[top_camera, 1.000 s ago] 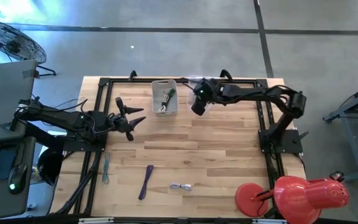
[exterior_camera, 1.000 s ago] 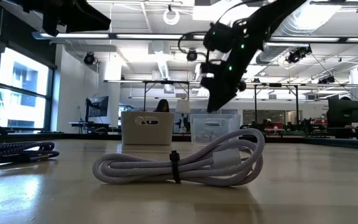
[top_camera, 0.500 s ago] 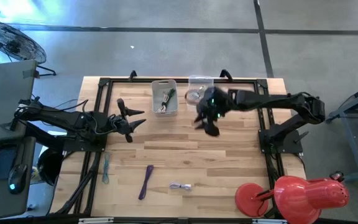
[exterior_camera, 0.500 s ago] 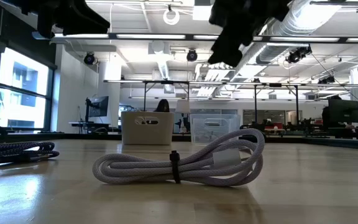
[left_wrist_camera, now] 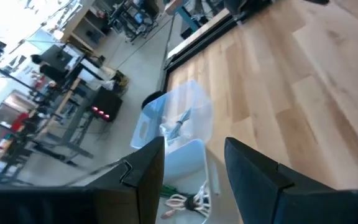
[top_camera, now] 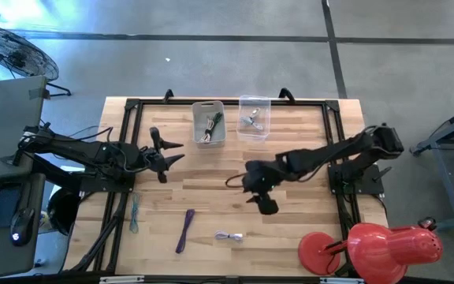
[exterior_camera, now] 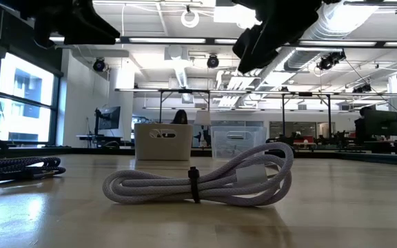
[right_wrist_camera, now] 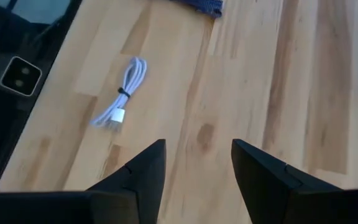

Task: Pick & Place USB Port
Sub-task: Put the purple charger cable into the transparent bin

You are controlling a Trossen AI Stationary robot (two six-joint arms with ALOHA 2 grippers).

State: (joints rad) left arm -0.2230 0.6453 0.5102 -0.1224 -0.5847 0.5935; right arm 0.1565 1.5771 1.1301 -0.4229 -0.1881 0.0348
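Note:
A white coiled USB cable (top_camera: 228, 236) (right_wrist_camera: 118, 102) (exterior_camera: 198, 180) lies flat on the wooden table near its front edge. My right gripper (top_camera: 262, 201) (right_wrist_camera: 197, 180) hovers open above the table's middle, a little to the far right of the cable, holding nothing. At the far edge stand a clear bin (top_camera: 254, 117) with a light-coloured bundled cable lying in it and a white bin (top_camera: 209, 124) with cables in it. My left gripper (top_camera: 166, 150) (left_wrist_camera: 194, 180) waits open at the table's left, pointing toward the bins.
A purple cable (top_camera: 185, 229) and a teal cable (top_camera: 134, 214) lie at the near left. A red lamp (top_camera: 377, 248) stands at the near right corner. Black frame rails (top_camera: 124, 142) run along the table's sides and back. Bare wood lies around the white cable.
My right gripper has swung away from above the clear bin toward the table's near edge, out over the middle of the table, turning as it went. It stays open. The bins and cables have not moved.

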